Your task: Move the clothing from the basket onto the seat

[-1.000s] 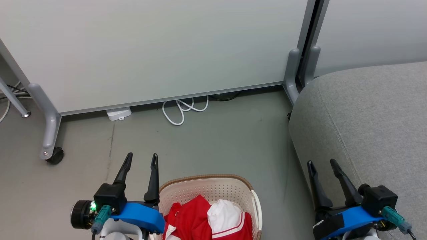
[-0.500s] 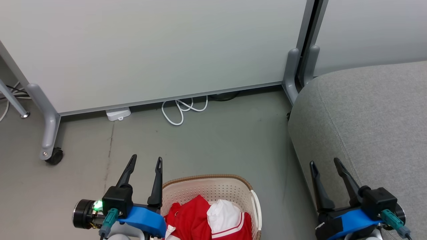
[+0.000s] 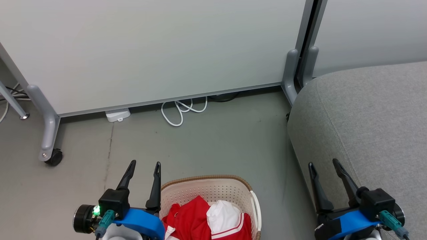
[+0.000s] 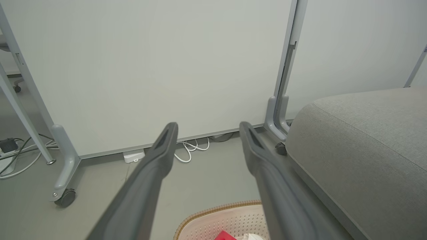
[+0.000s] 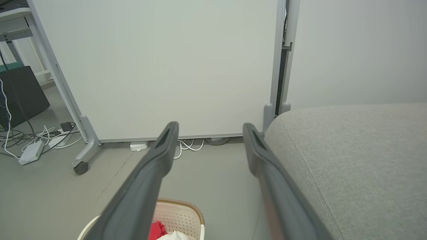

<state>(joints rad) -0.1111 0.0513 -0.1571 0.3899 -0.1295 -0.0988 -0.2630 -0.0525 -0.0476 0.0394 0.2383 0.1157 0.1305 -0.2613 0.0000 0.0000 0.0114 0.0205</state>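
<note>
You're in an office or lab-style test space, not a home. Pale roll-around partition panels [image 3: 150, 50] stand on grey metal feet, one with a castor [image 3: 54, 157], on a bare grey floor [image 3: 217, 143]. A white cable [image 3: 182, 111] loops out under the panel beside a small white box [image 3: 117, 115]. Your right wrist view adds loose cables and adapters [image 5: 36, 143], a table frame [image 5: 16, 33] and a dark cabinet [image 5: 23, 90]. The grey upholstered seat [image 3: 367, 116] looks like lounge furniture.

Left pincer [image 3: 145, 162] nearer the basket [image 3: 213, 190]
</note>
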